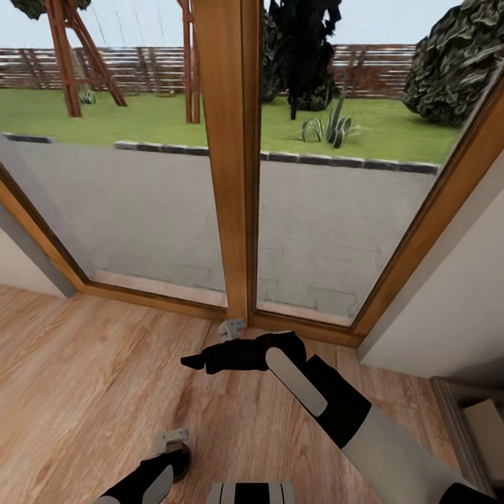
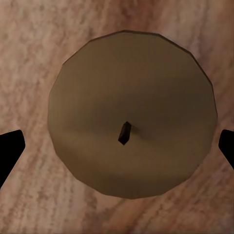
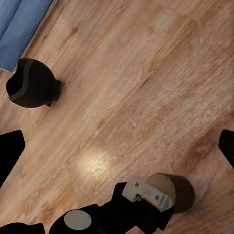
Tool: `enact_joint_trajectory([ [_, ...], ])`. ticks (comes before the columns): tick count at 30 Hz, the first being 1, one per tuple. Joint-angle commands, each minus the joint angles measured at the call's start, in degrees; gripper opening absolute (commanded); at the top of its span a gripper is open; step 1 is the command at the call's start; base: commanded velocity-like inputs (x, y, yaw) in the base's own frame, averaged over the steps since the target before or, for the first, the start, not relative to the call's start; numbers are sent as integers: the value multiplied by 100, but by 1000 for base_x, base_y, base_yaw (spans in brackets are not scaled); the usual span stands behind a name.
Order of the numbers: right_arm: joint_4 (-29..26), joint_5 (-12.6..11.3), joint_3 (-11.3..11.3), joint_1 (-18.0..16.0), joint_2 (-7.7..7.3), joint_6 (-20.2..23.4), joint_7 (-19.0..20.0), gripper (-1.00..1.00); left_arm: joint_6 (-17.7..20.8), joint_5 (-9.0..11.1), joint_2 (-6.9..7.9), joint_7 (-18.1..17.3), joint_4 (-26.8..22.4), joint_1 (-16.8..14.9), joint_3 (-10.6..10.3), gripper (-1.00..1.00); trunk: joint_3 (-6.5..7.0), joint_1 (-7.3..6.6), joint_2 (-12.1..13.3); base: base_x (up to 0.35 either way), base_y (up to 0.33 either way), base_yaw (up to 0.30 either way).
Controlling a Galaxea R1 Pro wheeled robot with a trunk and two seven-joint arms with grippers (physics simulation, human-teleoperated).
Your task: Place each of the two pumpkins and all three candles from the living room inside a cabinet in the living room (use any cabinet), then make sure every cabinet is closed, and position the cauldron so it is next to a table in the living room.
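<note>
No text, label, brand, number or sign can be read in any of the views.

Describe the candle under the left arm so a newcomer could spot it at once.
Start at the tall wooden-framed window and drop to the plank floor in front of it. There the left gripper hangs over a stubby tan-grey candle, its fingers spread either side. Its short dark wick marks it out.
</note>
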Motion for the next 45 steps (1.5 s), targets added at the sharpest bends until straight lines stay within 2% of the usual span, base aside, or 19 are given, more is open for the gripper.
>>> enact_joint_trajectory([
  [1, 0, 35, -3, -3, 1, 21, 33, 100, 28, 36, 4, 41, -13, -1, -49, 100, -4, -1, -2, 0, 0, 0],
  [26, 1, 35, -3, -3, 1, 20, 33, 100, 16, 45, 5, 33, -13, -1, -40, 100, -4, -1, -2, 33, 0, 0],
  [32, 1, 35, -3, -3, 1, 20, 33, 100, -178, 49, 5, 33, -13, -1, -40, 100, -4, -1, -2, 12, 0, 0],
  [37, 6, 35, -3, -3, 1, 20, 33, 100, -198, 45, 7, 33, -13, -1, -40, 100, -4, -1, -2, 0, 0, 0],
  [40, 6, 35, -3, -3, 1, 20, 33, 100, -200, 45, 6, 33, -13, 0, -40, 100, -71, 7, -6, 0, 0, 0],
  [45, 7, 35, -3, -3, 1, 20, 33, 100, -200, 45, 11, 33, -13, -1, -40, 100, -71, 7, -6, 0, 0, 0],
])
